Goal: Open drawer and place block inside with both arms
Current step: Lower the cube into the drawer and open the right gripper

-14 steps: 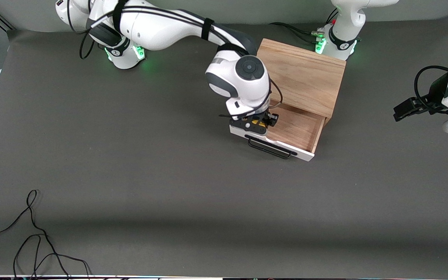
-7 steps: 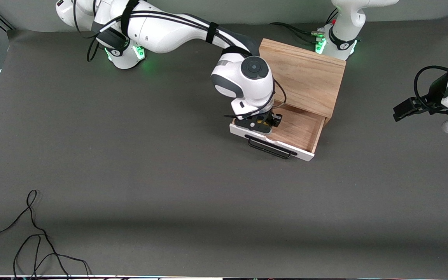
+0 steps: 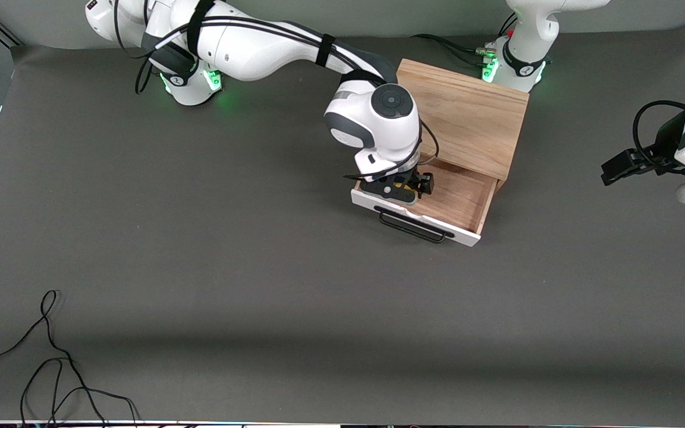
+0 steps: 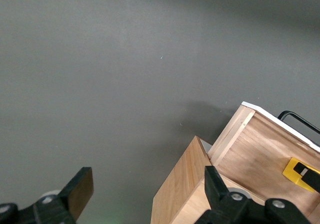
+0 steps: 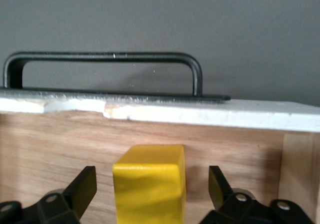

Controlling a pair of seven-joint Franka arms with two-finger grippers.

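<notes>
Your drawer (image 3: pixel 455 199) is pulled out of the wooden cabinet (image 3: pixel 467 116), white front and black handle (image 3: pixel 412 227) facing the front camera. The yellow block (image 5: pixel 149 186) sits inside it on the wood floor, just beside the inner face of the front panel, toward the right arm's end of the drawer.

Your right gripper (image 3: pixel 405 189) is down in the drawer around the block. In the right wrist view both fingers (image 5: pixel 83 186) stand spread wide with a clear gap on each side of the block, so it isn't gripping anything, the block sits free between them. You can see a chipped bit on the top edge of the white panel in that same view.

Your left gripper (image 3: pixel 616 168) is up over bare table at the left arm's end, well apart from the cabinet, and that arm just waits. Its fingers (image 4: pixel 80 189) are spread wide too, nothing in them. The left wrist view catches the cabinet corner, the open drawer and the block from off to the side.

There's a loose black cable (image 3: pixel 51 368) lying on the table near the front camera, toward the right arm's end.
</notes>
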